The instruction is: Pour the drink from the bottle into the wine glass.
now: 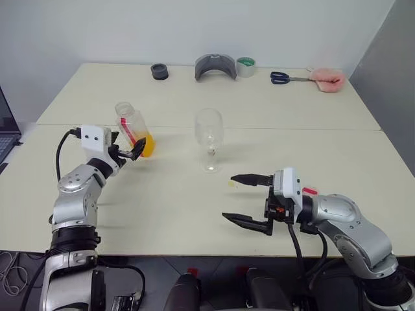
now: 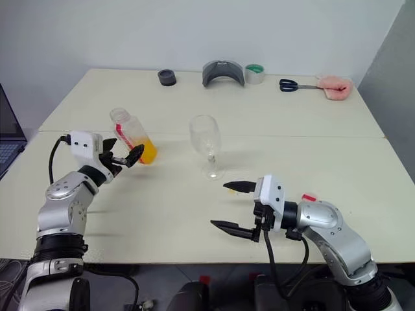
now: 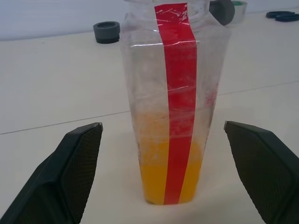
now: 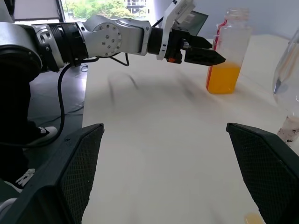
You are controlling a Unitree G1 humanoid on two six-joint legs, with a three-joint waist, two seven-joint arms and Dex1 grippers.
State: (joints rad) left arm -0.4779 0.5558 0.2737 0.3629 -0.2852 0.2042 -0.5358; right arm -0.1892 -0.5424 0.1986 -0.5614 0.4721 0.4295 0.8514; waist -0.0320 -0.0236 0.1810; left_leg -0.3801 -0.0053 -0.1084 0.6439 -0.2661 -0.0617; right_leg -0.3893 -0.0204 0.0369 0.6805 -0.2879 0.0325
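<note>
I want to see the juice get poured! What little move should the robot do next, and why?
Probably ease the left gripper a bit further forward, then close it on the bottle. Its fingers are open on either side of the bottle without touching it, the bottle stands upright on the table, and the wine glass beside it is empty.

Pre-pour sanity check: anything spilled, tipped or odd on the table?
No spill or tipping: the bottle and wine glass stand upright. One oddity: the bottle already has no cap. A small yellowish speck lies near the right gripper.
</note>
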